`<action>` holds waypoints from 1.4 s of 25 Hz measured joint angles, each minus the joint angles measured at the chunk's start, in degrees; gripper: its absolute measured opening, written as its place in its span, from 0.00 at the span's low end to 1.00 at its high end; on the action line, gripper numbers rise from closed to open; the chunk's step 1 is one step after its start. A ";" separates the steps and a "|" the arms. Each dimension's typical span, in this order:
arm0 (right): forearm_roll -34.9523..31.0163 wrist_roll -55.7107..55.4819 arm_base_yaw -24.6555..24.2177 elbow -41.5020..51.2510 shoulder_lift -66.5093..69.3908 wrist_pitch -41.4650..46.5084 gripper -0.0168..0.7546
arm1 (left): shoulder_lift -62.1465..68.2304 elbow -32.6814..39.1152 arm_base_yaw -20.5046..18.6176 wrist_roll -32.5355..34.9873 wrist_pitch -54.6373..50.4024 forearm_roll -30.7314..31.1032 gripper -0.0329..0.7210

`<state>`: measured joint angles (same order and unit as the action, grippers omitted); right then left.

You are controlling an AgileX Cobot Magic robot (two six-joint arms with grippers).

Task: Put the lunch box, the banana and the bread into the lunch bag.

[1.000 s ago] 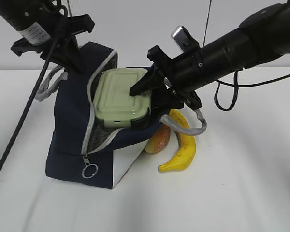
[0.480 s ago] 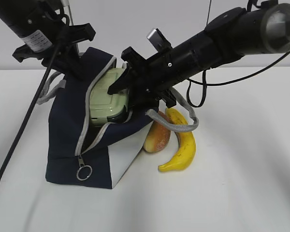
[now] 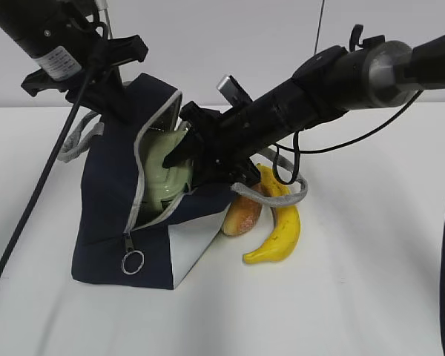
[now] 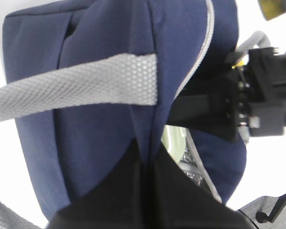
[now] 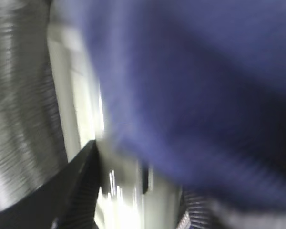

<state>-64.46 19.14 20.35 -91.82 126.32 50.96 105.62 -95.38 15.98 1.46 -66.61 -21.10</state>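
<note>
One lunch box (image 3: 162, 174) sits deep inside the open lunch bag (image 3: 107, 222). Left gripper (image 4: 145, 157) pinches the bag's top fabric tight. Right gripper (image 3: 179, 152) reaches inside, fingers half-spread around the box. Bread (image 3: 242, 213) and banana (image 3: 280, 230) lie outside, just right.

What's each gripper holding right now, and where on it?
Left gripper: shut on the lunch bag, pinching a fold of its navy fabric near the top. Right gripper: on the lunch box, gripping its end inside the bag's opening.
</note>
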 joint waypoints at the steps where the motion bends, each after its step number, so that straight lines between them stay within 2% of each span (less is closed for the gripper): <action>1: 0.00 0.00 0.00 0.00 0.57 -0.23 0.50 | 0.00 0.00 0.00 0.00 0.00 0.00 0.04; 14: -1.82 -0.06 0.00 -1.01 4.13 -1.16 0.50 | 0.22 0.00 0.00 0.00 0.04 -0.25 0.04; 18: -1.82 0.18 0.00 -1.14 4.13 -0.95 0.55 | 0.29 0.00 0.00 0.00 0.04 -0.41 0.04; 24: -2.61 2.55 0.00 -1.14 4.13 0.46 0.70 | 0.29 0.00 0.00 0.00 0.04 -0.41 0.04; 29: -2.71 3.15 -0.51 -1.35 4.13 3.79 0.72 | 0.29 0.00 0.00 0.00 -0.02 -0.45 0.04; 35: -1.73 3.51 -1.13 -5.52 5.15 13.49 0.71 | 0.29 0.00 0.00 0.00 -1.09 -0.38 0.04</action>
<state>-66.19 22.65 19.22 -97.33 131.47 64.45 105.91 -95.38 15.98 1.46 -67.70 -21.48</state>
